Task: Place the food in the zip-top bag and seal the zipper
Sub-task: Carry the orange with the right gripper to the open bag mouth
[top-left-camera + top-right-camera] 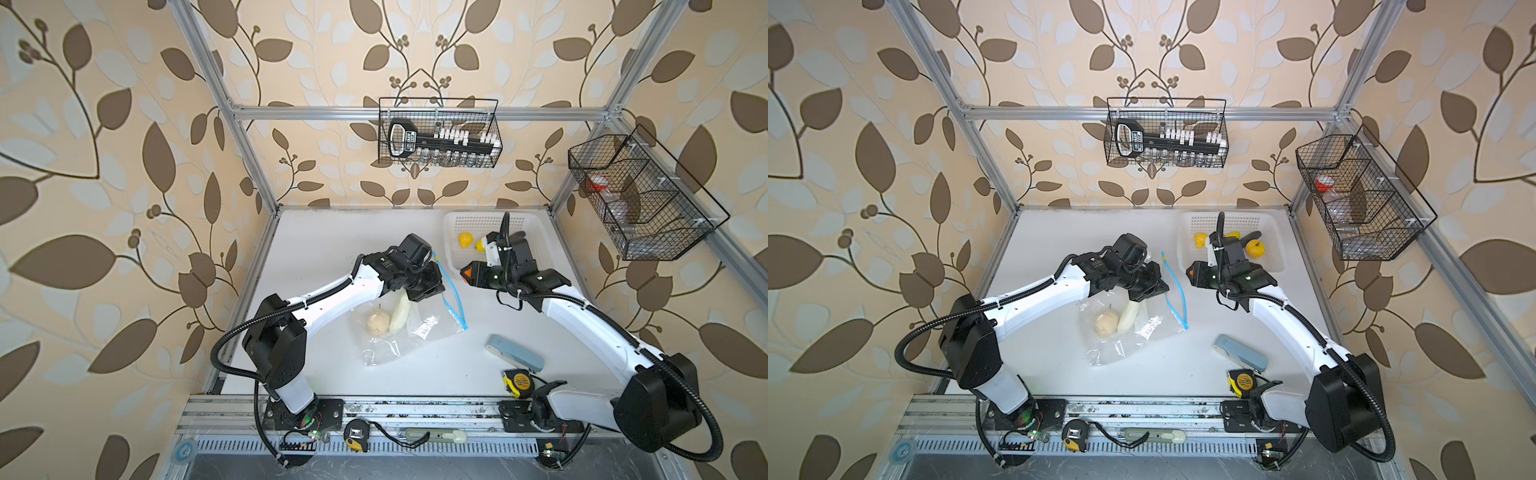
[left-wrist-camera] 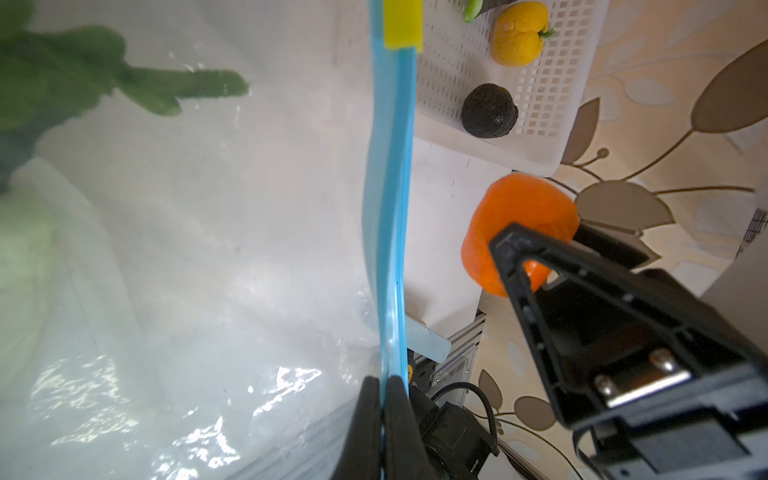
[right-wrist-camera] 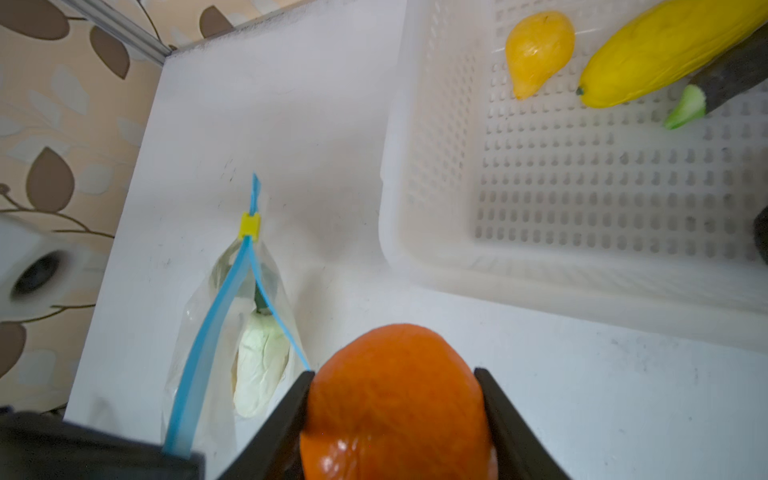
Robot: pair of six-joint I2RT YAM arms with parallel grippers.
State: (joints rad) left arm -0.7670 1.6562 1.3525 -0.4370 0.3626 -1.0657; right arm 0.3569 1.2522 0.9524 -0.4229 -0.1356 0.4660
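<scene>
The clear zip-top bag (image 1: 415,332) lies mid-table with a beige piece (image 1: 378,323) and a pale green-white piece (image 1: 400,313) inside. My left gripper (image 2: 384,386) is shut on the blue zipper (image 2: 390,187), holding that edge up so the mouth gapes; the yellow slider (image 3: 250,224) sits at the far end. My right gripper (image 3: 395,374) is shut on an orange food piece (image 3: 395,407), hovering just right of the bag mouth (image 1: 466,275). Leafy green (image 2: 83,75) shows through the plastic.
A white perforated basket (image 1: 449,245) at the back right holds yellow pieces (image 3: 538,45), a long yellow one (image 3: 665,54) and a dark round one (image 2: 489,111). A blue-grey case (image 1: 515,353) and a tape measure (image 1: 517,382) lie front right.
</scene>
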